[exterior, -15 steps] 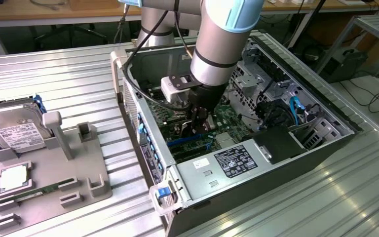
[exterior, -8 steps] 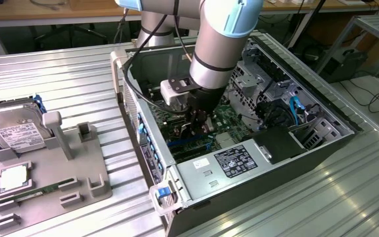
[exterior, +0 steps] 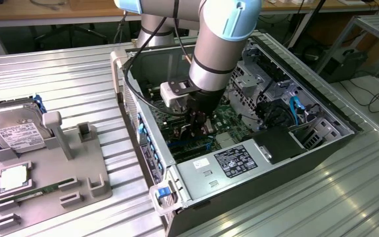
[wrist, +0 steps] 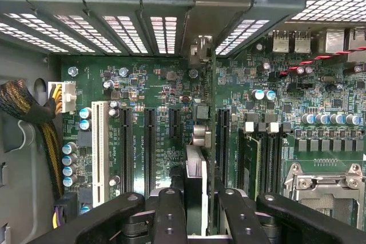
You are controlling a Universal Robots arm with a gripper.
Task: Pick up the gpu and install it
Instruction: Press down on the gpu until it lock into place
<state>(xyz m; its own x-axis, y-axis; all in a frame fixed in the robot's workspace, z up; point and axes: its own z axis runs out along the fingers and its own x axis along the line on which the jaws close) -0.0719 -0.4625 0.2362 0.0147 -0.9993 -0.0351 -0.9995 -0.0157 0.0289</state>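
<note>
My gripper [exterior: 200, 123] is lowered into the open computer case [exterior: 321, 106], just above the green motherboard [exterior: 226, 118]. In the wrist view the gripper [wrist: 201, 221] is shut on the gpu [wrist: 200, 141], which I see edge-on as a thin card between the two black fingers [wrist: 170, 215]. The card's silver metal end bracket [wrist: 200, 50] reaches the slotted rear wall of the case. The card stands upright over the row of black expansion slots [wrist: 150, 141], in line with the gap between two of them. I cannot tell whether its lower edge touches a slot.
A grey parts fixture [exterior: 77, 173] lies at the exterior view's left, with a silver hard drive [exterior: 12, 131] and a narrow green memory stick [exterior: 28, 195] on it. Inside the case are a power supply [exterior: 242, 160], blue cables [exterior: 295, 111] and a braided cable bundle [wrist: 23, 107].
</note>
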